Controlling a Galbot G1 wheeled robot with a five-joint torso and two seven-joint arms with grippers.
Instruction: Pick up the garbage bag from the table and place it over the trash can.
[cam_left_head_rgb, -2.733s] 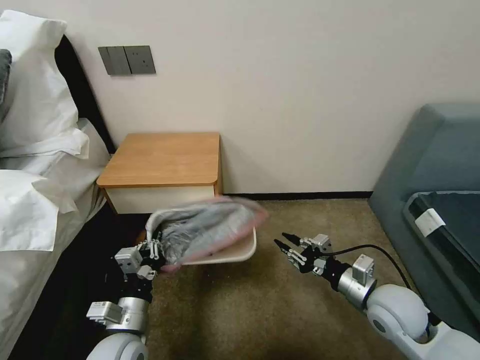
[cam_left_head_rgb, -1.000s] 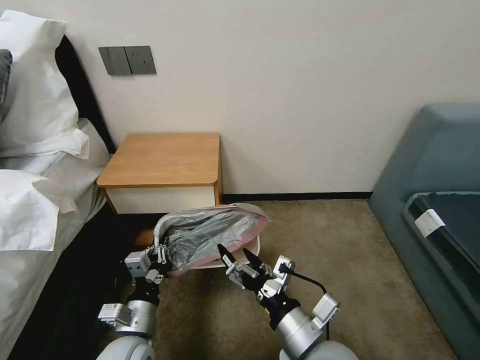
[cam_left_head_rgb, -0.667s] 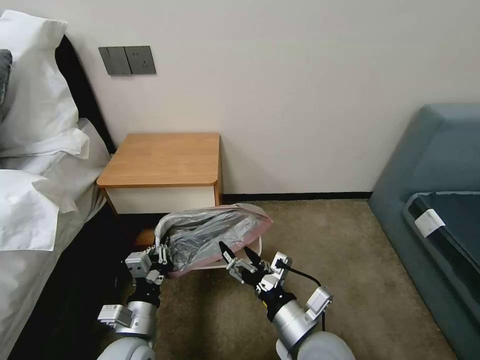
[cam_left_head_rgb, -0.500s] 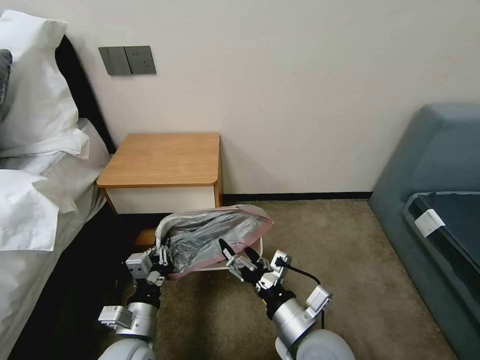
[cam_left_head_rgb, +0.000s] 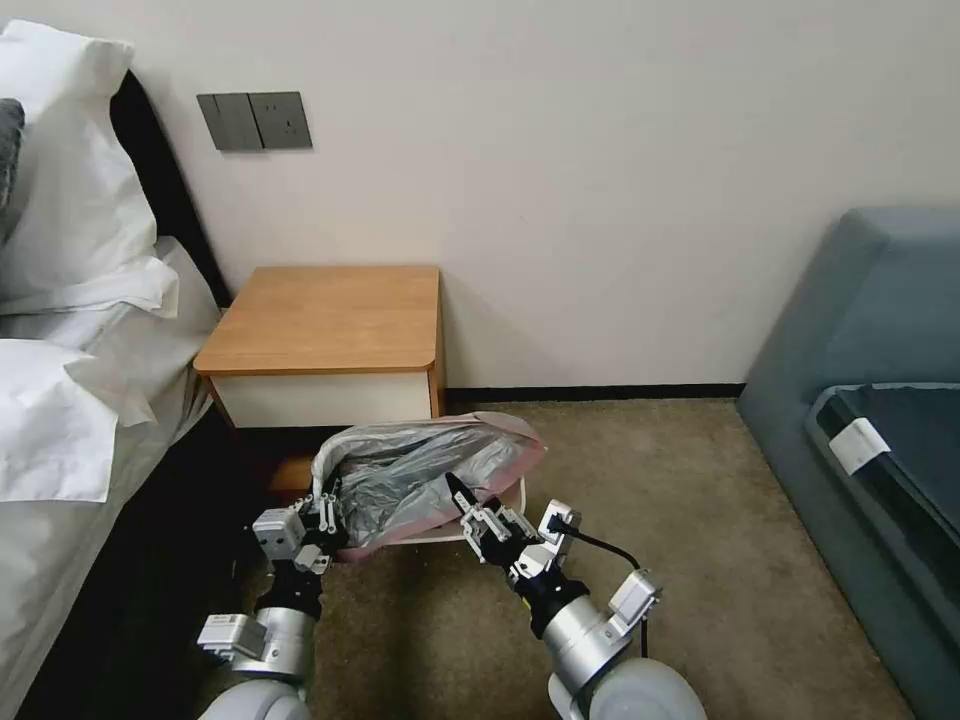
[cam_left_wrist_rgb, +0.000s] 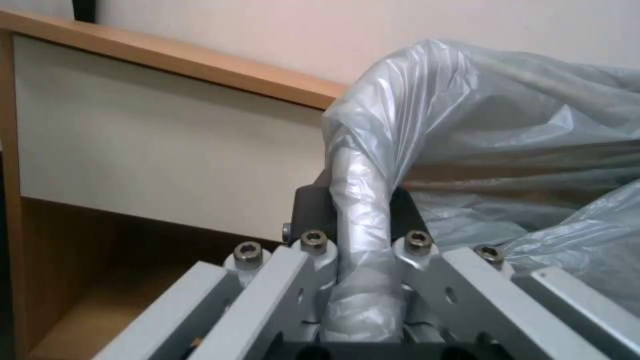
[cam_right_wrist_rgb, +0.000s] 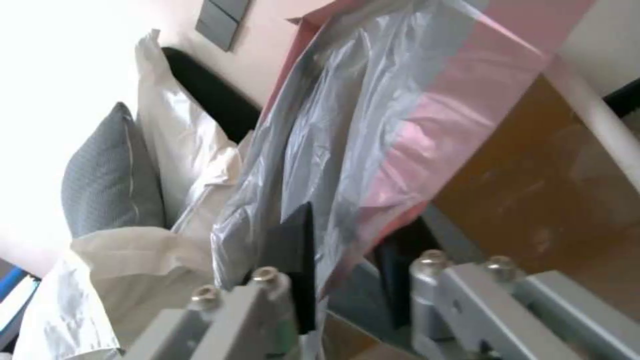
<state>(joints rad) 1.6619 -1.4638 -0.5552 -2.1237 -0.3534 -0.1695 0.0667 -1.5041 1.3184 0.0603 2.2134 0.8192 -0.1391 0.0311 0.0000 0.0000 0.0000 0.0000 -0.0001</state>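
Note:
The grey, pink-rimmed garbage bag (cam_left_head_rgb: 420, 470) lies spread over the cream trash can (cam_left_head_rgb: 515, 497), which is held up off the carpet in front of the table (cam_left_head_rgb: 325, 315). My left gripper (cam_left_head_rgb: 328, 506) is at the bag's left end, shut on the can's rim with the film (cam_left_wrist_rgb: 363, 200) over it. At the bag's near edge my right gripper (cam_left_head_rgb: 470, 500) is open. The pink rim (cam_right_wrist_rgb: 427, 150) hangs between its two dark fingers (cam_right_wrist_rgb: 297, 260).
A bed with white pillows (cam_left_head_rgb: 70, 300) runs along the left. A blue-grey sofa (cam_left_head_rgb: 870, 400) stands at the right. Between them is brown carpet (cam_left_head_rgb: 650, 470), with the wall and its dark baseboard behind.
My right arm has swung in from the right to the bag's near edge, and its fingers have narrowed around the film. The left gripper has kept its hold and sunk slightly.

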